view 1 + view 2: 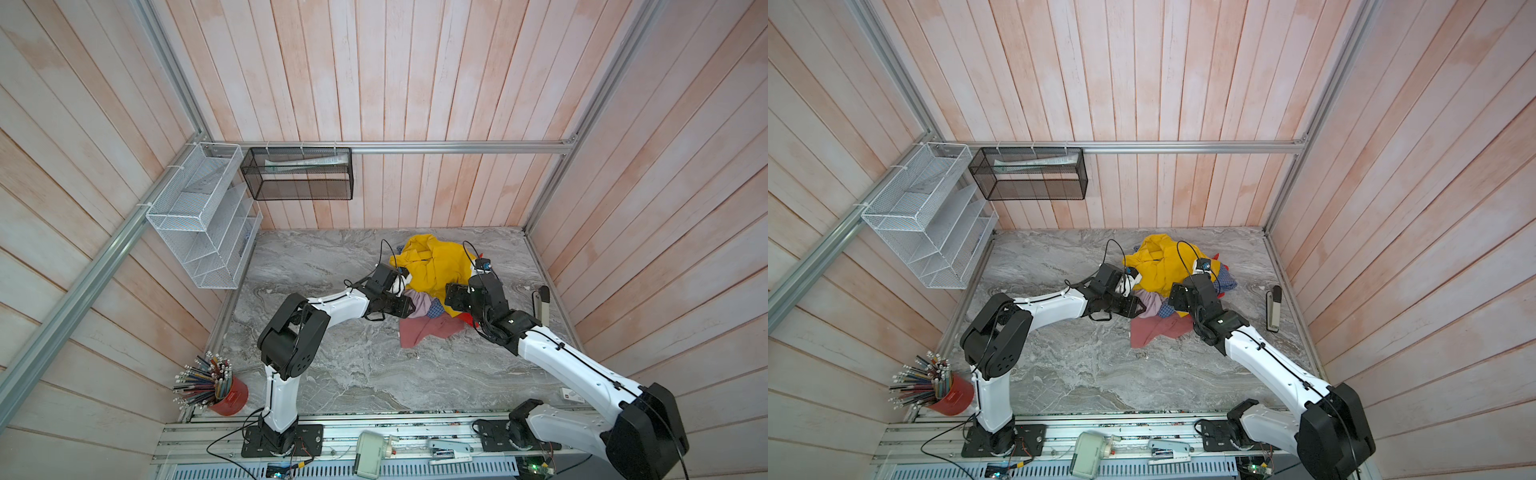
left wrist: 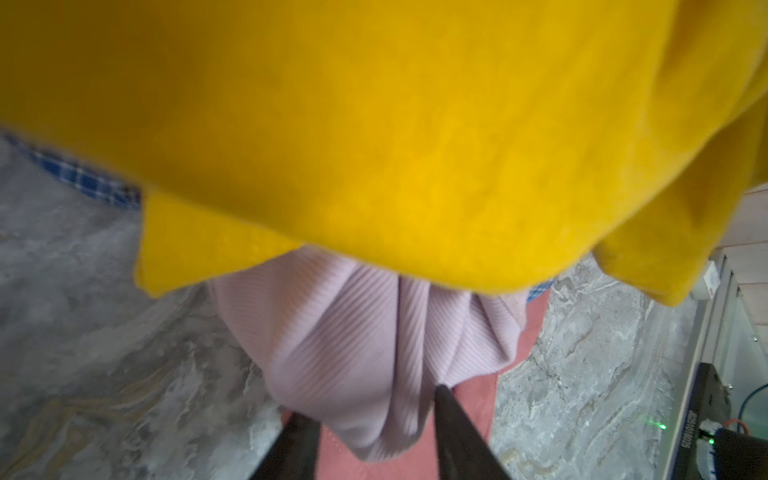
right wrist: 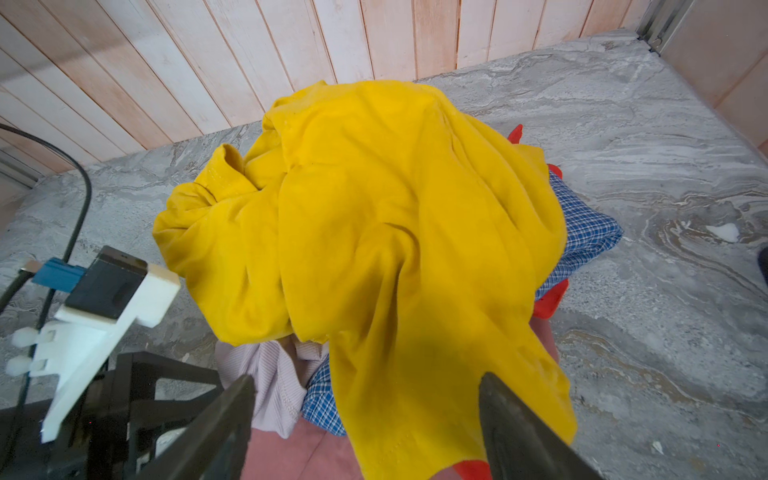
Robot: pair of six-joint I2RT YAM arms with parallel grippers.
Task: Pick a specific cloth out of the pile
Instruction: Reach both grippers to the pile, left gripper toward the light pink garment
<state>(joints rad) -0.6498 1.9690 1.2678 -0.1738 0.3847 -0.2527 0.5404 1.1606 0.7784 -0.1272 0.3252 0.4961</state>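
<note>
Left gripper (image 2: 370, 403) pinches a bunched fold of the lilac cloth (image 1: 417, 305), right of centre in a top view, at the lower-left edge of the pile (image 1: 434, 286) under the yellow garment (image 3: 374, 208); right gripper (image 3: 365, 376) stands open

Pale pink plank walls (image 1: 415, 83) enclose a grey marble-patterned tabletop (image 1: 332, 374).

A grey marbled tabletop (image 1: 353, 365) bears the pile (image 1: 432, 266) and a stapler (image 1: 540, 307) nearby.
</note>
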